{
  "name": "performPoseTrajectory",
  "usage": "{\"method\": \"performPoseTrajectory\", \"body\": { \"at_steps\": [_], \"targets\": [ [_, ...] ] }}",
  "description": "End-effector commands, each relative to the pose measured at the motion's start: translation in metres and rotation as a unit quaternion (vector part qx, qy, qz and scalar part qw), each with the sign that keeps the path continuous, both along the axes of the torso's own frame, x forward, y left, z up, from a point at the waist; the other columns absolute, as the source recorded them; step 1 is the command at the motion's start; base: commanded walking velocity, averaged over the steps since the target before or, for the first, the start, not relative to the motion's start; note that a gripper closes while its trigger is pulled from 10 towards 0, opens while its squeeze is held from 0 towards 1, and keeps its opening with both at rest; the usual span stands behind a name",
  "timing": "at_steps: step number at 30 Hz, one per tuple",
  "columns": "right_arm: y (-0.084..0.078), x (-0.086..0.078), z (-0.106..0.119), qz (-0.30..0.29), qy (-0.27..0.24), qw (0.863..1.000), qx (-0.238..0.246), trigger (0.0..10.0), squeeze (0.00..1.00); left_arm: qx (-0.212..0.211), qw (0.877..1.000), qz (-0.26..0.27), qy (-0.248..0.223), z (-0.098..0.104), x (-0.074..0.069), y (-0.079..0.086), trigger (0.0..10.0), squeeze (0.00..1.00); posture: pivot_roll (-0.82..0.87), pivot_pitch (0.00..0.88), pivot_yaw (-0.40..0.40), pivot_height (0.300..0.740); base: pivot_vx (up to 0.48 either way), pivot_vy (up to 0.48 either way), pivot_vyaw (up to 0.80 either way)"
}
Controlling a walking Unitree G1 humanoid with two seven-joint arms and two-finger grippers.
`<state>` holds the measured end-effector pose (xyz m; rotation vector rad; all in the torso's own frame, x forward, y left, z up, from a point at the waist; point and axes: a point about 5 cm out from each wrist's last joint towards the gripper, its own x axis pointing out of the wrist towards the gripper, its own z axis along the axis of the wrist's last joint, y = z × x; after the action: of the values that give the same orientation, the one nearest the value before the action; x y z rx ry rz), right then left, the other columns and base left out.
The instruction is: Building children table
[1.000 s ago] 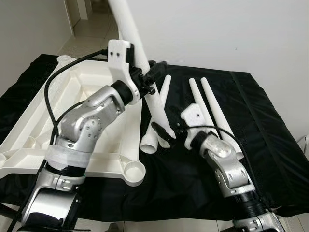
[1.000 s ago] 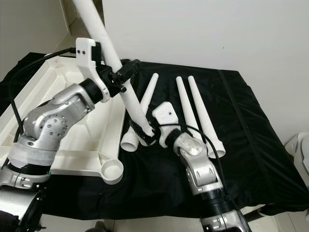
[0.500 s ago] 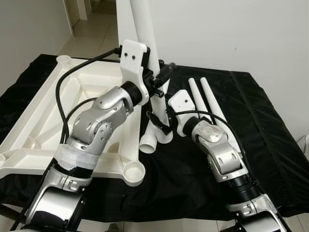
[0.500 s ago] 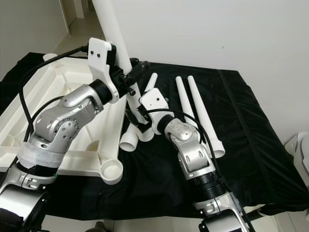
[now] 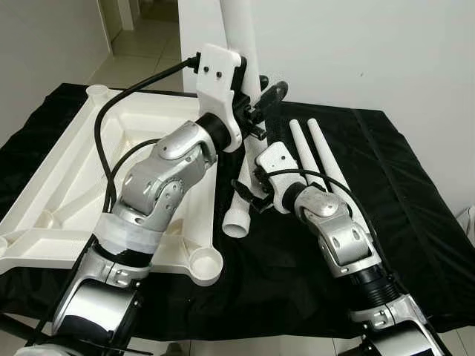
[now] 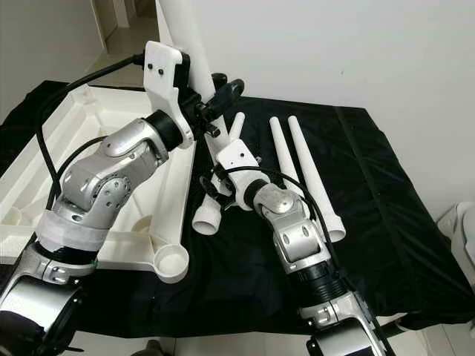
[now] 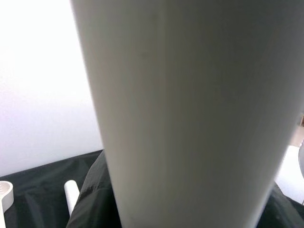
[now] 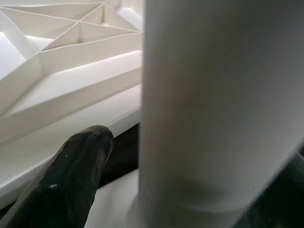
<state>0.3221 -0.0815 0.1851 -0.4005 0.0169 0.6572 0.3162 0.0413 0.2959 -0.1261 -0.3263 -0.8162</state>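
Left eye view: the left gripper (image 5: 261,104) has its jaws clamped on a white table leg (image 5: 239,37), holding it nearly upright above the black-draped bench (image 5: 415,222). The right gripper (image 5: 249,194) is open around the same leg low down, near its wide end; the right wrist view shows one black finger (image 8: 66,185) beside the tube. The upturned white tabletop (image 5: 89,170) lies on the bench at the left. Three more legs (image 5: 319,159) lie flat on the cloth to its right.
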Motion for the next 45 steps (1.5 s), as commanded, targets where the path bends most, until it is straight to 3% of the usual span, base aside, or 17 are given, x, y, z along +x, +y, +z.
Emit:
{"method": "performPoseTrajectory", "body": {
  "at_steps": [1,4,5,7,8,9,10,14,15,30,31,39,40,45],
  "targets": [
    [0.002,0.001,0.000,0.000,0.003,1.000,-0.006,10.0,0.00,0.001,0.999,-0.028,-0.033,0.012,-0.007,-0.004,10.0,0.00,0.09,0.000,-0.028,0.740,0.000,0.000,0.00],
    [0.003,0.002,0.002,0.001,-0.001,1.000,-0.004,10.0,0.00,0.000,0.999,-0.030,-0.034,0.012,-0.008,-0.006,10.0,0.00,0.10,0.000,-0.027,0.740,0.000,0.000,0.00],
    [0.005,0.003,0.006,-0.003,-0.008,1.000,0.003,9.1,0.00,0.000,0.999,-0.035,-0.035,0.013,-0.009,-0.008,10.0,0.00,0.10,0.000,-0.027,0.740,0.000,0.000,0.00],
    [0.005,0.004,0.008,-0.005,-0.010,1.000,0.006,9.1,0.00,0.000,0.999,-0.036,-0.035,0.013,-0.010,-0.009,10.0,0.00,0.10,0.000,-0.026,0.740,0.000,0.000,0.00],
    [0.005,0.004,0.010,-0.007,-0.012,1.000,0.008,8.1,0.00,0.000,0.999,-0.037,-0.035,0.013,-0.010,-0.009,10.0,0.00,0.10,0.000,-0.026,0.740,0.000,0.000,0.00],
    [0.005,0.004,0.010,-0.007,-0.012,1.000,0.010,8.2,0.00,0.000,0.999,-0.037,-0.036,0.013,-0.010,-0.009,10.0,0.00,0.10,0.000,-0.026,0.740,0.000,0.000,0.00],
    [0.005,0.004,0.011,-0.007,-0.012,1.000,0.011,3.8,0.00,0.000,0.999,-0.037,-0.036,0.013,-0.010,-0.009,10.0,0.00,0.10,0.000,-0.025,0.740,0.000,0.000,0.00],
    [0.005,0.004,0.011,-0.008,-0.012,1.000,0.011,3.8,0.00,0.000,0.999,-0.038,-0.036,0.013,-0.010,-0.010,10.0,0.00,0.10,0.000,-0.025,0.740,0.000,0.000,0.00],
    [0.004,0.004,0.011,-0.009,-0.011,1.000,0.012,0.0,0.00,0.001,0.999,-0.038,-0.035,0.013,-0.010,-0.010,10.0,0.00,0.10,0.000,-0.023,0.740,0.000,0.000,0.00],
    [0.003,-0.001,0.009,0.011,-0.040,0.999,0.001,0.0,0.00,0.004,0.999,-0.033,-0.025,0.010,-0.005,-0.008,10.0,0.00,0.10,0.000,-0.016,0.740,0.000,0.000,0.00],
    [0.002,-0.001,0.009,0.009,-0.038,0.999,0.001,10.0,0.00,0.004,0.999,-0.034,-0.023,0.010,-0.004,-0.008,10.0,0.00,0.10,0.000,-0.014,0.740,0.000,0.000,0.00],
    [0.001,0.000,0.009,0.005,-0.043,0.999,0.004,10.0,0.00,0.004,0.999,-0.034,-0.019,0.009,-0.003,-0.007,10.0,0.00,0.10,0.000,-0.011,0.740,0.000,0.000,0.00],
    [0.002,0.000,0.009,0.006,-0.044,0.999,0.005,10.0,0.00,0.000,0.999,-0.037,-0.015,0.009,-0.003,-0.007,10.0,1.00,0.10,0.000,-0.012,0.740,0.000,0.000,0.00],
    [0.003,0.000,0.009,0.007,-0.045,0.999,0.009,10.0,0.00,-0.003,0.999,-0.040,-0.008,0.009,-0.002,-0.007,10.0,1.00,0.10,0.000,-0.013,0.740,0.000,0.000,0.00]
  ]
}}
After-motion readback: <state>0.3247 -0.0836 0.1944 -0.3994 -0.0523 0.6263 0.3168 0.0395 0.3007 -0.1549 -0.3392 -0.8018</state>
